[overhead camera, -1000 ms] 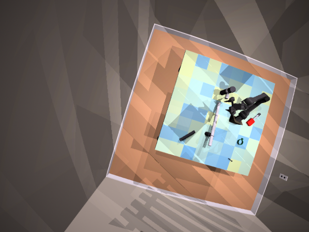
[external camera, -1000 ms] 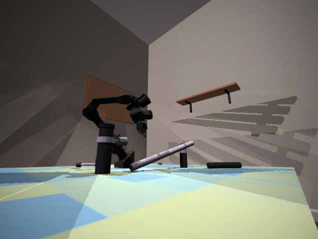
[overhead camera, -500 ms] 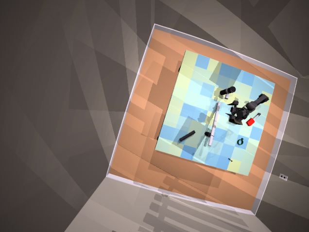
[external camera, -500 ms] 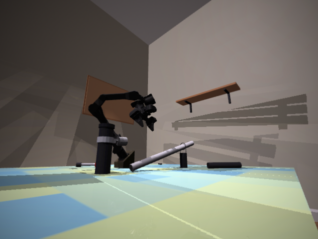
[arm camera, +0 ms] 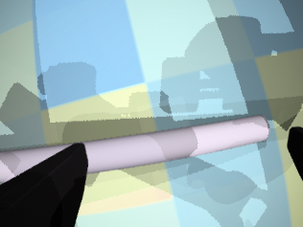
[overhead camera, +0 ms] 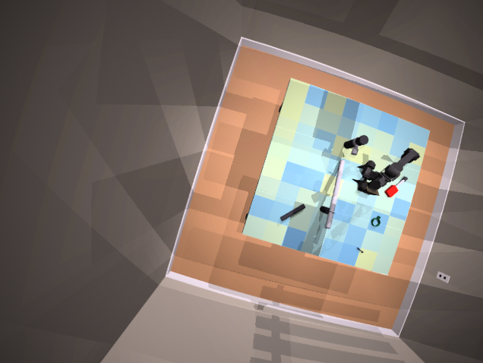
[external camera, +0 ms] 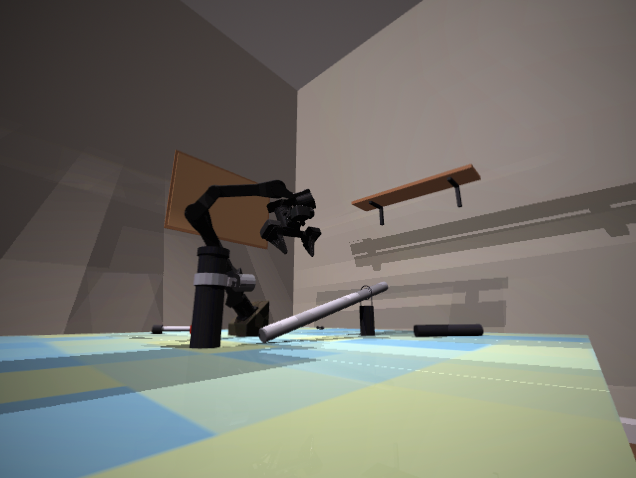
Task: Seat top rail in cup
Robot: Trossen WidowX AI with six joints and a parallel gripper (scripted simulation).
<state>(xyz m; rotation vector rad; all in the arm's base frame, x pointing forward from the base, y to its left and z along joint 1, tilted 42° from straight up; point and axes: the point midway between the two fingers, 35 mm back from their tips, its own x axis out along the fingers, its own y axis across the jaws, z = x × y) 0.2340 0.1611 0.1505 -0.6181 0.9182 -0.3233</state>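
The pale rail (overhead camera: 338, 181) (external camera: 318, 313) (arm camera: 225, 135) slopes down from the loop cap on the short post (overhead camera: 324, 209) (external camera: 366, 321). Its low end is at or just above the table, near the big post's foot and outside the cup. The dark big post (overhead camera: 363, 140) (external camera: 207, 316) stands upright. Its grey brace band (external camera: 210, 279) sits in the upper part, a little below the post cap (external camera: 212, 251). The rail-end cup (overhead camera: 354, 150) (external camera: 247, 282) hangs on the band's side. My gripper (overhead camera: 356, 172) (external camera: 299, 254) (arm camera: 193, 147) is wide open and empty, above the rail with clear space between them.
A dark cylinder (overhead camera: 292, 213) (external camera: 448, 329) lies beyond the short post. A red-headed mallet (overhead camera: 391, 190), a green ring clamp (overhead camera: 376, 222) and a small bolt (overhead camera: 360, 250) lie on the arm's side of the rail. A wall shelf (external camera: 416, 188) is in the background.
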